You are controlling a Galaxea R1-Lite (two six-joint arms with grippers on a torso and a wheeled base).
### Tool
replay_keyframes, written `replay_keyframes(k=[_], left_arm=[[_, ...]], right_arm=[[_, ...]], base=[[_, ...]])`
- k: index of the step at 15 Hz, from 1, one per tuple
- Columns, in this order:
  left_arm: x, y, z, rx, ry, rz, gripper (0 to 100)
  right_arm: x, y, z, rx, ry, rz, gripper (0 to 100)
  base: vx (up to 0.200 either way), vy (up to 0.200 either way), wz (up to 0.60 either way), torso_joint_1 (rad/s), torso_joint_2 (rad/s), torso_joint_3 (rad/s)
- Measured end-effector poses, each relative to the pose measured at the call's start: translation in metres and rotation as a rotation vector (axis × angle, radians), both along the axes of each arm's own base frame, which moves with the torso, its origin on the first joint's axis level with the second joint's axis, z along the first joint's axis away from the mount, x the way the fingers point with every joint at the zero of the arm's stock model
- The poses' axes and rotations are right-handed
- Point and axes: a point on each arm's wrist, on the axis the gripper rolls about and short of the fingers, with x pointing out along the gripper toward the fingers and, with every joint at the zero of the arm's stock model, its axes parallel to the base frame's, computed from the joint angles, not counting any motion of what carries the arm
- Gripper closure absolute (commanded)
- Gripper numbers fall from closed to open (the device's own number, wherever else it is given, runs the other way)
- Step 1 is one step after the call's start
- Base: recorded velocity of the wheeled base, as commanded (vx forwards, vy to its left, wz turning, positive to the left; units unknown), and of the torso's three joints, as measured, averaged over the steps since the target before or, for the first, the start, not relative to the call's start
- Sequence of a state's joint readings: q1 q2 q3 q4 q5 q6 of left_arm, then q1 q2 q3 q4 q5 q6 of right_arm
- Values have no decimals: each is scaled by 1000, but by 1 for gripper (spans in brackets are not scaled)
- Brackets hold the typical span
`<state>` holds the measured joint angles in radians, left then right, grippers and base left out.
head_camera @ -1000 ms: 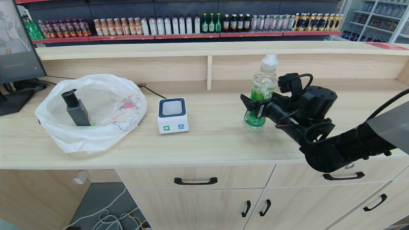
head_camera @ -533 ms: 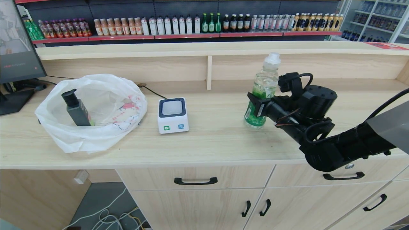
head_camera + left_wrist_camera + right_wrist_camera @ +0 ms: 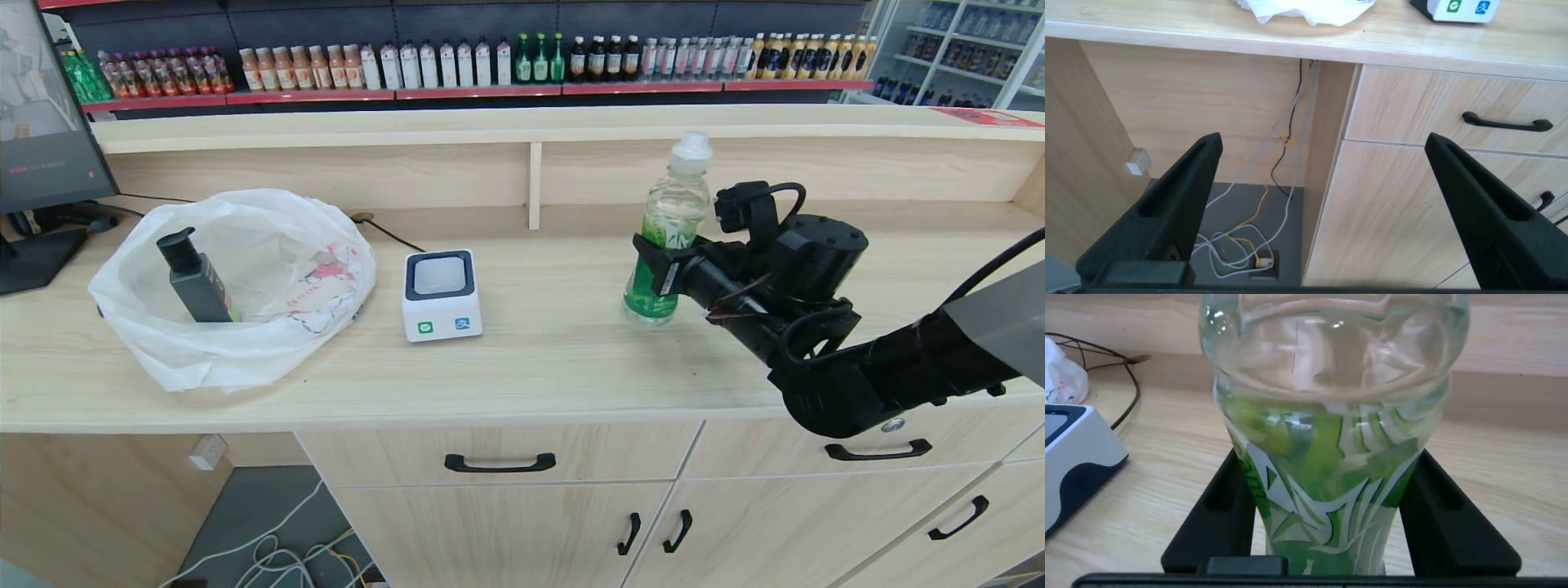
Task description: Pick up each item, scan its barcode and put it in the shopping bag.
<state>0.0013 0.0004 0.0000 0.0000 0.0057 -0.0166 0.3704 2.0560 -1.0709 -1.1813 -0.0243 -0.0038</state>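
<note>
While in end effector (image 3: 660, 261), bottle (image 3: 674, 204) upright, cap-up

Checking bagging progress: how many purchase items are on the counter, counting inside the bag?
2. A dark pump bottle stands in the shopping bag on the left; a green-label drink bottle is in the right gripper, right of the scanner. The bag's folds may hide more.

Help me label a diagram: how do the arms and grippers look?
The right arm is matte black with rounded joints, a grey shell farther back, a looped black cable and reddish wires at the wrist. Right gripper and left gripper each have two flat, tapering black fingers.
</note>
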Motion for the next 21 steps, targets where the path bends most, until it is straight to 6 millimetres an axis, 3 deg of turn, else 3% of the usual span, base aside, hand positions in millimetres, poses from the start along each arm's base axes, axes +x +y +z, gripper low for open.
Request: replay_keyframes(k=[6, 10, 18, 21], left_arm=[[0, 0, 0, 0, 0, 0, 0], [0, 0, 0, 0, 0, 0, 0], [0, 0, 0, 0, 0, 0, 0], [0, 0, 0, 0, 0, 0, 0]], right_arm=[[-8, -3, 9, -18, -23, -9, 100], [-28, -9, 22, -37, -42, -11, 100], [-99, -32, 71, -65, -90, -3, 100], [-133, -45, 68, -73, -75, 9, 100]], base=[[0, 0, 0, 0, 0, 0], [0, 0, 0, 0, 0, 0], [0, 0, 0, 0, 0, 0], [0, 0, 0, 0, 0, 0]])
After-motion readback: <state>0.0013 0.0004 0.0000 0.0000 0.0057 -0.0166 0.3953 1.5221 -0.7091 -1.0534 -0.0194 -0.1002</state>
